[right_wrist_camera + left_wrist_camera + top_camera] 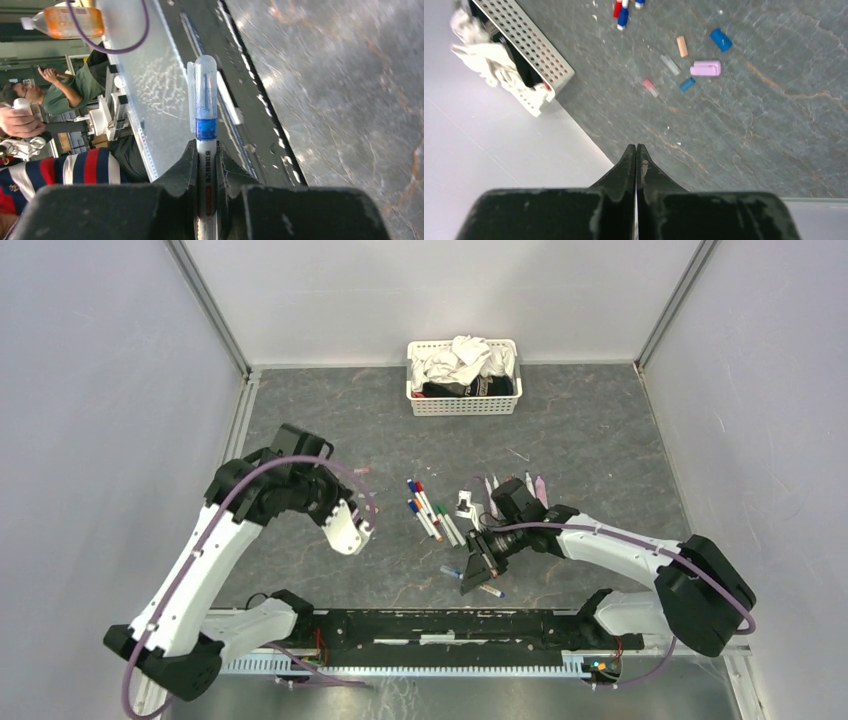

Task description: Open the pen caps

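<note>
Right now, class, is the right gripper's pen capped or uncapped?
Capped: the clear cap covers the blue tip of the pen.

Small print runs along the pen (pixel 206 167), too blurred to read.

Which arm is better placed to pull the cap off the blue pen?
Left, probably. The right tool clamps the blue pen, its cap on and sticking out. The left tool is shut and empty, so free to take it.

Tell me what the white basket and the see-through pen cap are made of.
White basket: probably stiff plastic, matte, moulded with rows of holes. Pen cap: probably clear, glossy plastic; blue shows through it, and it has a moulded clip.
</note>
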Available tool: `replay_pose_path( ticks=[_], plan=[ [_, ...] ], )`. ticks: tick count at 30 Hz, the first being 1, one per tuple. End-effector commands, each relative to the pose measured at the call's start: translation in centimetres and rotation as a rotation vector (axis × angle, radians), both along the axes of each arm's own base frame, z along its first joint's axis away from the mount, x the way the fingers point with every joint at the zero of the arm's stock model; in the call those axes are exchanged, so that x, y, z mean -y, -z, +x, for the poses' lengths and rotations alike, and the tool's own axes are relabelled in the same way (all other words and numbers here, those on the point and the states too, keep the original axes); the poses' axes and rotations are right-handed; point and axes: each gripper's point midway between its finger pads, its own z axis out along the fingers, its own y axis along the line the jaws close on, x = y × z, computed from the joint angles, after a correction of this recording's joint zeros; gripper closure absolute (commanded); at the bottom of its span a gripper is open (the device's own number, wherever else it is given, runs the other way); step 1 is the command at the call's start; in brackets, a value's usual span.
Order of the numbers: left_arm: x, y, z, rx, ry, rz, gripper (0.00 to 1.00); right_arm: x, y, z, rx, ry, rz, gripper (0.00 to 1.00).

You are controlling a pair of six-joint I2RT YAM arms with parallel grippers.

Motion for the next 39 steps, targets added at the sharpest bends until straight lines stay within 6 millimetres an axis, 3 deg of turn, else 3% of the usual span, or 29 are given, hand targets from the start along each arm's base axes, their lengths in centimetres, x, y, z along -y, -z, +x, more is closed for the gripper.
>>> replay_pose_path(
  ticks=[1,5,6,8,10,15,17,20,25,28,30,31,33,36,39],
  plan=[
    [1.9,0.6,-2.8,-0.067,0.003,-0.027,0.98,-3.1,-5.7,2.1,0.108,-0.077,0.164,1.00],
    [4.3,1.0,-3.2,-0.133,-0.022,-0.112,0.97,-5.1,-8.1,3.9,0.146,-0.057,0.245,1.00],
    [5.3,0.8,-3.6,-0.161,-0.021,-0.143,0.90,-5.9,-9.0,4.5,0.149,-0.045,0.283,1.00],
    [7.0,0.9,-4.4,-0.219,-0.017,-0.175,0.53,-7.3,-10.7,5.0,0.152,-0.048,0.344,1.00],
    [8.3,1.2,-5.2,-0.237,0.002,-0.178,0.38,-8.6,-11.8,5.4,0.153,-0.057,0.373,1.00],
    [10.8,2.3,-6.2,-0.257,0.028,-0.194,0.34,-11.3,-13.4,5.8,0.150,-0.087,0.408,1.00],
    [11.5,2.9,-6.8,-0.277,0.033,-0.180,0.36,-11.7,-13.5,5.9,0.142,-0.087,0.411,1.00],
    [11.7,3.7,-6.8,-0.270,0.026,-0.150,0.46,-12.2,-14.2,6.1,0.138,-0.076,0.435,1.00],
    [11.5,4.0,-5.9,-0.207,0.021,-0.128,0.85,-12.3,-14.0,6.2,0.126,-0.066,0.434,1.00],
    [11.3,4.1,-5.8,-0.190,0.028,-0.119,0.96,-12.4,-14.6,6.3,0.119,-0.057,0.455,1.00],
    [11.4,4.0,-5.9,-0.186,0.038,-0.121,0.98,-12.6,-14.8,6.3,0.114,-0.056,0.456,0.95],
    [11.5,3.9,-6.0,-0.183,0.044,-0.124,0.98,-12.7,-14.8,6.4,0.106,-0.052,0.455,0.80],
    [11.6,3.7,-6.2,-0.177,0.062,-0.125,0.98,-13.0,-15.0,6.4,0.092,-0.042,0.463,0.66],
    [11.7,3.7,-6.4,-0.171,0.079,-0.122,0.98,-13.9,-15.9,6.4,0.085,-0.053,0.487,0.58],
    [11.9,3.6,-6.5,-0.172,0.093,-0.126,0.98,-14.8,-16.7,6.3,0.082,-0.071,0.501,0.57]
  ],
)
